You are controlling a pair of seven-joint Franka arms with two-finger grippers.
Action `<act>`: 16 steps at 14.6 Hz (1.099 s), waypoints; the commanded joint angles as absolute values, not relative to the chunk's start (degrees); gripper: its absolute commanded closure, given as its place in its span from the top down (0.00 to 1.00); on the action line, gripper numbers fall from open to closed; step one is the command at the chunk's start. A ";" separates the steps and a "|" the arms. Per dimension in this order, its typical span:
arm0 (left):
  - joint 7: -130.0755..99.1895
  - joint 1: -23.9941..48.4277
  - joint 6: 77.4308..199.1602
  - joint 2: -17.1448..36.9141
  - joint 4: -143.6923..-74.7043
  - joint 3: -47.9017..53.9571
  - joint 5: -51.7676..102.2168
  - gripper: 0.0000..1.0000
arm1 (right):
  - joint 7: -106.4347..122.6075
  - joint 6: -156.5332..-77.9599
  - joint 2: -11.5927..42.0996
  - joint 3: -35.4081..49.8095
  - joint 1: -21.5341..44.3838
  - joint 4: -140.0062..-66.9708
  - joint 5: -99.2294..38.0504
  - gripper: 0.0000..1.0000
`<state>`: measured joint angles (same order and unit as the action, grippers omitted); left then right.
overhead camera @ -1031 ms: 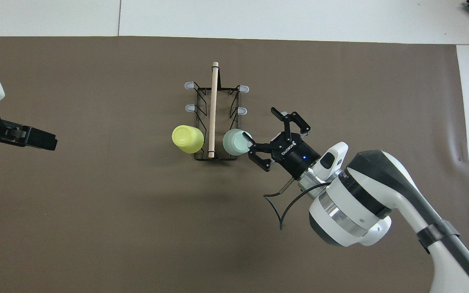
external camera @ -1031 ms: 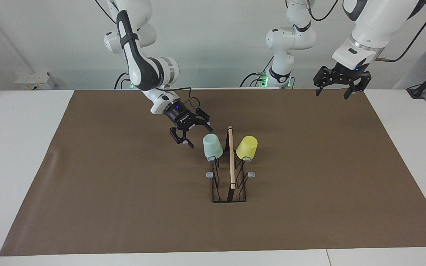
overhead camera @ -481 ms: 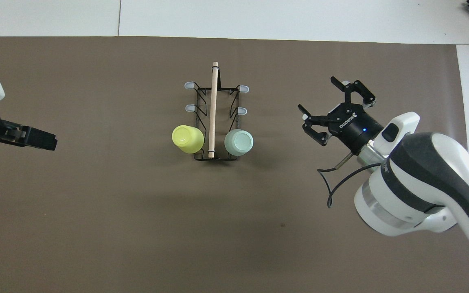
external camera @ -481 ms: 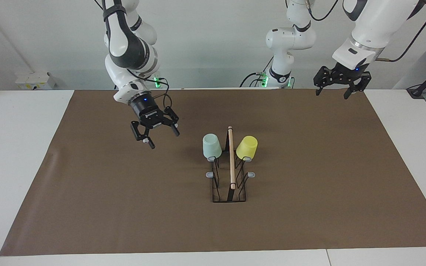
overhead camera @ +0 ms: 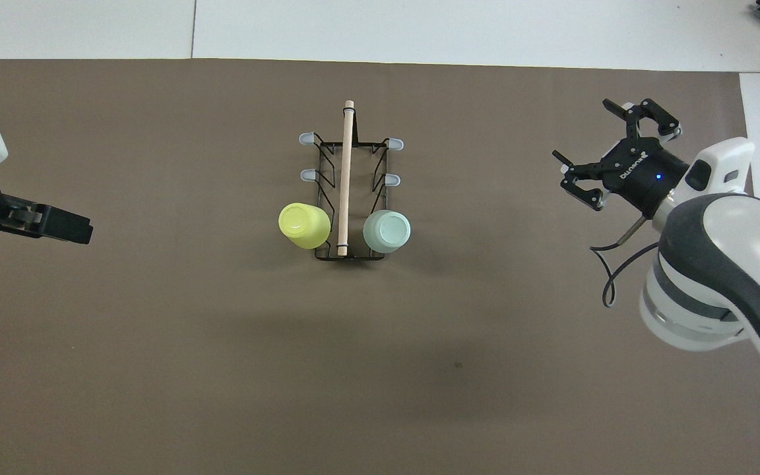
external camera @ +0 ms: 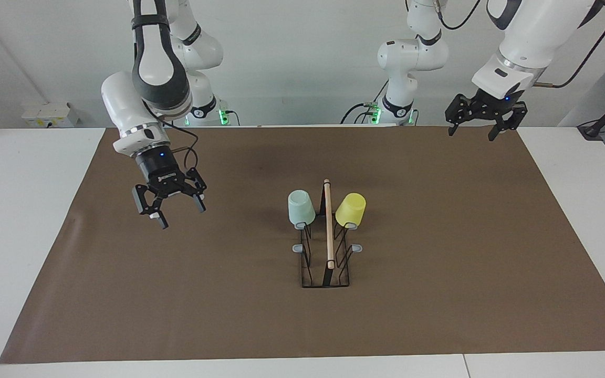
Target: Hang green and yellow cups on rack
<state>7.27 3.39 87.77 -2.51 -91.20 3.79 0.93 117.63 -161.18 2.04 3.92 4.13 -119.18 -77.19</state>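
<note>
Right gripper [external camera: 175, 209] hangs over the brown mat [external camera: 176, 294], jaws wide apart, holding nothing. Left gripper [external camera: 471, 130] waits, jaws apart, empty. Both cups sit on the rack [external camera: 327, 262].

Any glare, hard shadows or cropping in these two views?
Facing view: even light, no glare; soft shadows beside the green cup and rack. Overhead view: broad faint arm shadows on the brown mat; left tool cropped at the frame edge, right tool fully in frame.
</note>
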 commanded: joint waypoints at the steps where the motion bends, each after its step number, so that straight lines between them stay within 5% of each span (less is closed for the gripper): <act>1: 7.29 2.81 87.45 -4.13 -92.81 4.22 0.00 1.00 | 106.92 -153.84 2.99 4.13 -0.69 -117.43 -61.07 1.00; 8: 7.29 2.81 87.45 -4.13 -92.81 4.22 0.00 1.00 | 64.93 -141.62 2.20 3.95 -1.85 -112.69 -20.36 1.00; 16: 7.29 2.81 87.45 -4.13 -92.81 4.22 0.00 1.00 | 14.21 -109.12 0.35 5.01 -0.79 -100.65 6.92 1.00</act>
<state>7.27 3.39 87.77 -2.51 -91.20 3.79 0.93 24.47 -116.47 0.36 4.20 -0.87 -104.26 2.96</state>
